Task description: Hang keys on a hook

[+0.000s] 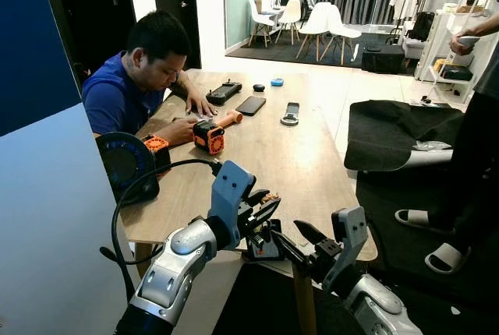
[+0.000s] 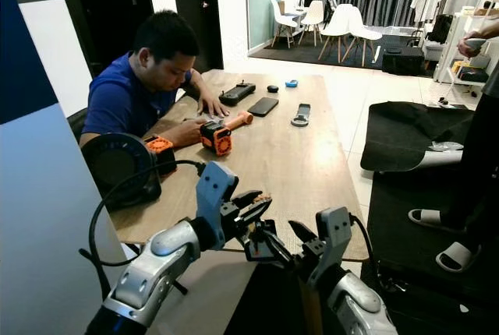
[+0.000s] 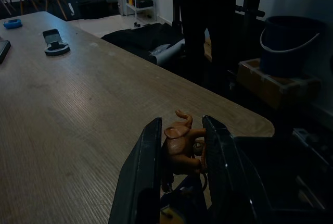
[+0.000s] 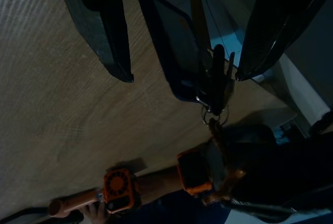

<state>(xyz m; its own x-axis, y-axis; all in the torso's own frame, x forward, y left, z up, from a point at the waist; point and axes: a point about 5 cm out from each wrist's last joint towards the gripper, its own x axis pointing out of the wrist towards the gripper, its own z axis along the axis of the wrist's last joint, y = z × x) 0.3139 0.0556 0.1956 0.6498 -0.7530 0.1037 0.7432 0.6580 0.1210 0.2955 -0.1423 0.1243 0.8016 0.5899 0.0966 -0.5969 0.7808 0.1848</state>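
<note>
- My left gripper [image 1: 265, 209] is just past the near edge of the wooden table [image 1: 288, 156], the edge closest to me.
- Its two black fingers [image 3: 143, 177] are pressed in on a little brown toy animal [image 3: 179, 143] (it looks like a tiny elephant).
- That toy is part of the keys [image 4: 216, 86]. The keys hang down from it by a ring, just off the near edge of the table.
- My right gripper [image 1: 292, 241] is beside the left one, also off the near edge of the table.
- Its fingers are spread wide apart. The keys hang in the gap between them, and I cannot tell if either finger touches them.
- A black flat thing [image 4: 169, 47] sits right behind the keys. I cannot tell what it is.
- A person [image 1: 136, 82] in a blue shirt sits at the left side of the table, head bent down.
- The person's hands are on a small pale thing just beyond an orange and black tool [image 1: 212, 134] lying on the table.
- A round black fan [image 1: 125, 165] stands on the table's left side, nearer to me than the person.
- At the far end of the table lie a phone [image 1: 251, 105] and a black controller [image 1: 224, 92].
- White chairs [image 1: 327, 27] stand well past the far end of the table.
- Another person's feet in white sandals [image 1: 433, 238] stand on the floor to the right of the table.
</note>
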